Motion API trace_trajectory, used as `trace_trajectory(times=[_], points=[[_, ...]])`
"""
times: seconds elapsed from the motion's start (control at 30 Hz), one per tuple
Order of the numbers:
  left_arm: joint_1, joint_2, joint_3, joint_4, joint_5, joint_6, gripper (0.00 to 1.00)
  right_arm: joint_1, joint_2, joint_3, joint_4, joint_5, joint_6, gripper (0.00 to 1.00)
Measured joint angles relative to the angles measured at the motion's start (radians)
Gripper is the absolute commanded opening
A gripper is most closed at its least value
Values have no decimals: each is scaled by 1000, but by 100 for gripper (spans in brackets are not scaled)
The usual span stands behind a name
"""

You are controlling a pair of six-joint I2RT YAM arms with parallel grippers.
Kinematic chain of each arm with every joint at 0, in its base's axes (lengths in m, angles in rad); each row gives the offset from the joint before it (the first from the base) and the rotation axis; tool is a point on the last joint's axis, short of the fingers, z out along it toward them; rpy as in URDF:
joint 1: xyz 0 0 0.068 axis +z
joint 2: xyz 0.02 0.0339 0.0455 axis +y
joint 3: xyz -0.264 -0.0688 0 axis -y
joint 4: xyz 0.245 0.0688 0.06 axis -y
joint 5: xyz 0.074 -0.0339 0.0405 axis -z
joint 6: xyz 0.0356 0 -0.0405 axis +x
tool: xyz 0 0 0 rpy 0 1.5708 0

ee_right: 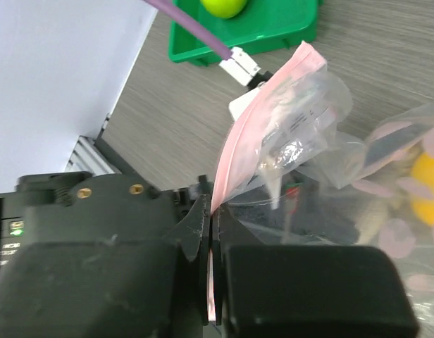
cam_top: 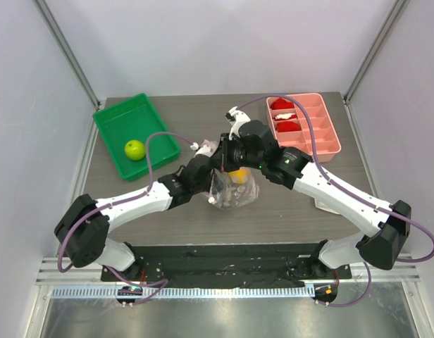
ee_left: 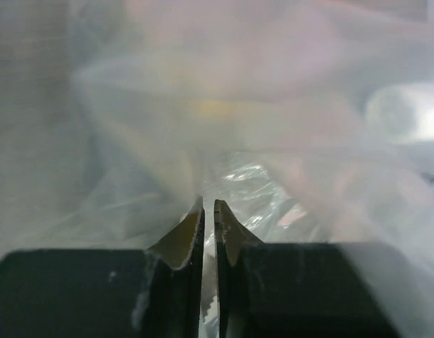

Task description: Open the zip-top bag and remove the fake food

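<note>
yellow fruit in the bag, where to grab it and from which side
Take the yellow fruit across its round middle, reaching in through the mouth at the pink zip strip; film of the zip-top bag wraps every other side. It is a ball, so centre the fingers, or it may slip.

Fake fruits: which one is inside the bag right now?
The yellow-orange fruit, seen through the clear zip-top bag; the lime green fruit sits in the green tray.
</note>
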Motion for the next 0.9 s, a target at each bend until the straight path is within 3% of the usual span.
trace_trajectory(times=[0.1,0.13,0.2,0.33,0.43,0.57,0.7,0.87,0.9], points=[[3,8,3,-20,-26,-50,18,8,0,0,10,-12,14,4],[3,8,3,-20,-32,-59,18,8,0,0,10,-14,18,16],[6,8,1,-14,-47,-76,20,7,0,-1,10,-15,28,24],[14,-8,-42,17,-76,-94,22,-9,-5,-26,14,-24,37,53],[26,-14,-77,16,-89,-104,24,-48,-27,-76,26,-47,44,63],[34,-12,-86,2,-91,-101,24,-135,-97,-156,26,-64,35,68],[35,-8,-91,-7,-91,-70,30,-215,-202,-260,21,-60,18,69],[36,-8,-114,-5,-95,-33,36,-299,-266,-380,15,-46,-4,55],[36,-8,-122,6,-93,-29,36,-312,-254,-395,18,-37,-11,39]])
